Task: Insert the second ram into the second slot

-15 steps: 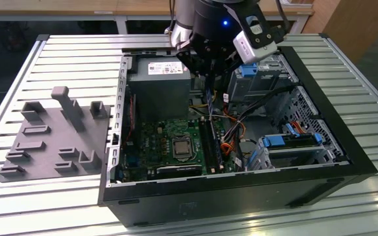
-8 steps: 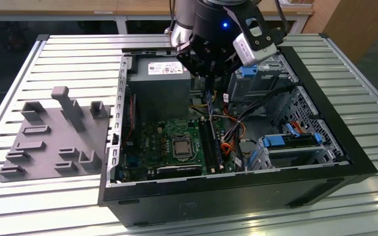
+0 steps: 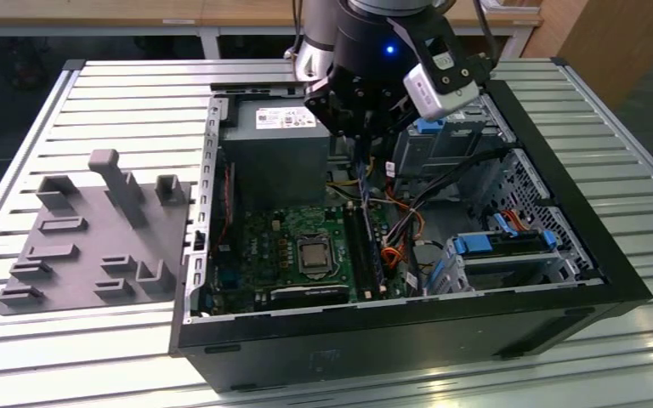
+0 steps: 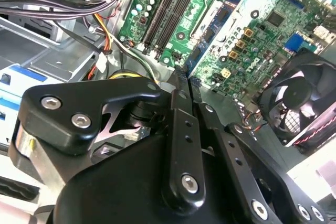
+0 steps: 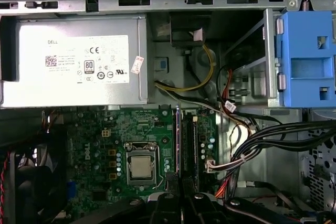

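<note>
Hovering above the green motherboard (image 5: 89,150) inside the open black computer case (image 3: 417,340), the black two-finger gripper (image 5: 181,196) has its fingers (image 4: 178,114) drawn almost together. They appear to pinch the second ram (image 5: 177,140), a thin blue circuit-board stick seen edge-on. The stick lies parallel to the black memory slots (image 5: 190,142) on that motherboard, above and clear of them, presumably so its contact edge faces a slot; not yet seated.

Green motherboard (image 5: 89,129), black case (image 3: 360,348), blue drive-bay latch (image 5: 307,51)
</note>
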Robot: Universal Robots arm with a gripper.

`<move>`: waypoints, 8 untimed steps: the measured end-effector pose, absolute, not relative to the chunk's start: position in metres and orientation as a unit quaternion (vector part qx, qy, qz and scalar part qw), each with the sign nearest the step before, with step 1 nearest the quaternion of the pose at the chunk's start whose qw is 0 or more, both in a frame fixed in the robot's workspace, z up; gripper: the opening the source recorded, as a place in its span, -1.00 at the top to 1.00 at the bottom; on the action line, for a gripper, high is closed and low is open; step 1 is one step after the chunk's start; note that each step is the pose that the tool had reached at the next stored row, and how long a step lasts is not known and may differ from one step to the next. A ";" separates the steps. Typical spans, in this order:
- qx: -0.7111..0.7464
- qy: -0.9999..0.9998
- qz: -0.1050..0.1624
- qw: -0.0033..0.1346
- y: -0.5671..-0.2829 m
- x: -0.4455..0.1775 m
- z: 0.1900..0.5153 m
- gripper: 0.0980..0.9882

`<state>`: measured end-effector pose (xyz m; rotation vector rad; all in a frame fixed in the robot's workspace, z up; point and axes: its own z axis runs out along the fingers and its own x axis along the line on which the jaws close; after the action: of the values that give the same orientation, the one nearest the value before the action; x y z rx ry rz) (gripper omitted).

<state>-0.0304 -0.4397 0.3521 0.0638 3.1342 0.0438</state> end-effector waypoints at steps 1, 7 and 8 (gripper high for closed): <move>0.015 1.000 0.014 0.003 -0.440 -0.030 0.352 0.92; 0.010 1.000 0.014 0.003 -0.440 -0.030 0.348 0.92; 0.010 1.000 0.014 0.003 -0.440 -0.030 0.347 0.92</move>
<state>-0.0304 -0.4403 0.3475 0.0311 3.1352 0.0434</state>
